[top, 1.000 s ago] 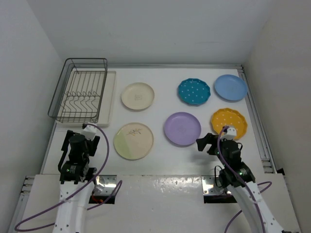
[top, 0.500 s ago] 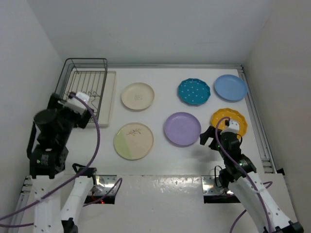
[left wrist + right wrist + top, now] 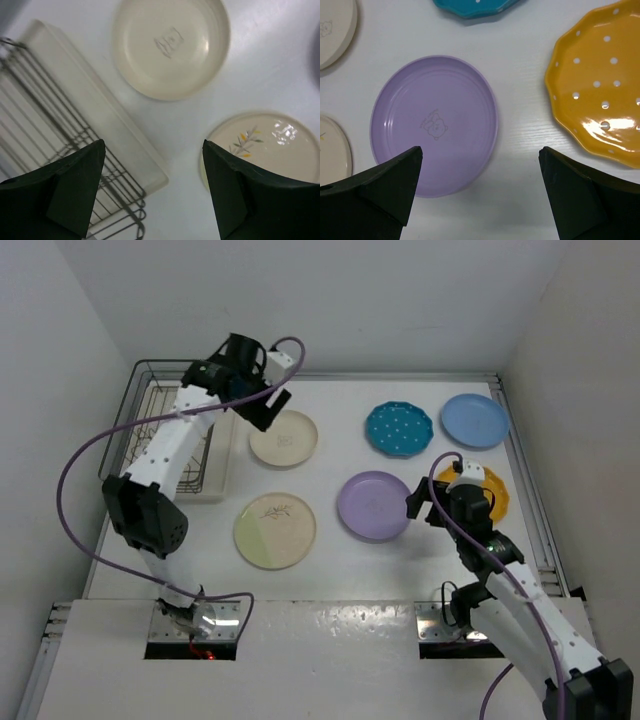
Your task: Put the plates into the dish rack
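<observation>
Plates (image 3: 403, 428): all six flat on desk (image 3: 360, 560), none racked. Left tool (image 3: 152, 160) open, cream plate (image 3: 170, 47) just ahead, dish rack (image 3: 45, 150) to its left. Right tool (image 3: 480, 165) open over lavender plate (image 3: 434, 125). Best bet: pinch the rim, then tilt upright.

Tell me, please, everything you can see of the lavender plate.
The lavender plate is round with a plain smooth rim, glossy like glazed ceramic, with faint rings and a small bear-like mark stamped at its centre. It lies flat, face up and empty, on the white table, apart from the orange dotted plate to one side. The right gripper hangs open over its edge; no contact shows.
</observation>
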